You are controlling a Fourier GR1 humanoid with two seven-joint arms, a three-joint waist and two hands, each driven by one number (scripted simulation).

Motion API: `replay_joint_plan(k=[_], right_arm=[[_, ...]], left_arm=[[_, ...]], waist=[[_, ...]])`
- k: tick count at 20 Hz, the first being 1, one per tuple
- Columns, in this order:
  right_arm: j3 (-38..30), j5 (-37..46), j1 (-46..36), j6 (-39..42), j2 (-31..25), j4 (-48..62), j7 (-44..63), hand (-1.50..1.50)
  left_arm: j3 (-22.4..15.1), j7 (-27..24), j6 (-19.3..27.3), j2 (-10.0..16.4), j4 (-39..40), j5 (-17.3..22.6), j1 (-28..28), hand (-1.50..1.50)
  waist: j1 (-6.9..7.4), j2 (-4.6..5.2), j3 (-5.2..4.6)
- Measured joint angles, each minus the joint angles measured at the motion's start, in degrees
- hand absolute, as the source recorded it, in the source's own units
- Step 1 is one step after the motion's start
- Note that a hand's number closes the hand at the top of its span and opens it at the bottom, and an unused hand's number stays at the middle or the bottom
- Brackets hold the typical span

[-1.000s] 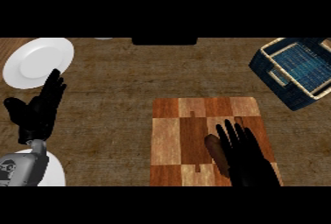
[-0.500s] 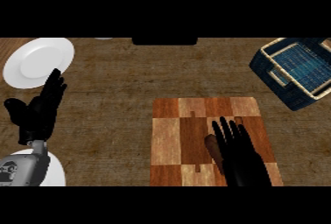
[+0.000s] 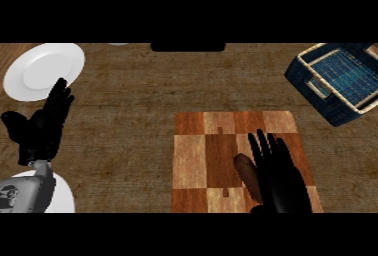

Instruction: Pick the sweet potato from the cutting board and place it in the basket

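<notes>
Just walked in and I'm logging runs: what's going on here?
The right hand hovers over the cutting board, fingers straight, right beside the sweet potato, which it has not yet grasped. The basket stands at the far right, away from the board. The left hand rests open at the left, below a white plate.

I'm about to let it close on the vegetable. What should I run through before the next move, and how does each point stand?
1. The sweet potato lies on the cutting board: ok.
2. The right hand is next to the sweet potato: ok.
3. Its fingers are curled round the sweet potato: not ok, they are straight.
4. The hand is touching the sweet potato: cannot tell.
5. The basket is in view, opening upward: ok.
6. The left hand rests away from the board: ok.
</notes>
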Motion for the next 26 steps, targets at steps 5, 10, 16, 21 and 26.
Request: replay_joint_plan(k=[5, 10, 16, 21, 26], right_arm=[[-0.1, 0.9, 0.4, -0.7, 1.1, 1.4, -1.2, -1.5], [-0.6, 1.6, -0.1, -0.7, 2.3, 3.7, -1.8, -1.5], [-2.9, 0.7, -0.7, -0.6, 2.3, 7.2, -4.1, -1.5], [-2.2, -0.4, -0.3, 1.8, 1.3, 9.9, -6.7, 1.5], [-3.0, -1.4, -1.0, 2.0, 0.7, 10.5, -9.6, 1.5]], left_arm=[[0.5, -0.1, -0.5, -1.2, 0.3, -1.1, -0.5, 0.0], [1.7, 0.4, -2.0, -1.0, -0.5, -1.1, 0.0, 0.0], [2.3, 0.7, -2.3, -1.7, 0.0, -1.8, -0.6, 0.0], [1.6, 0.6, -2.0, -2.7, -1.7, -2.6, 0.6, 0.0], [2.2, 1.0, -2.3, -2.6, -0.5, -2.8, -0.9, 0.0]], waist=[[-0.03, -0.11, -0.1], [-0.01, -0.2, -0.19], [-0.06, -0.3, -0.3], [0.05, -0.57, -0.48], [-0.09, -0.8, -0.74]])
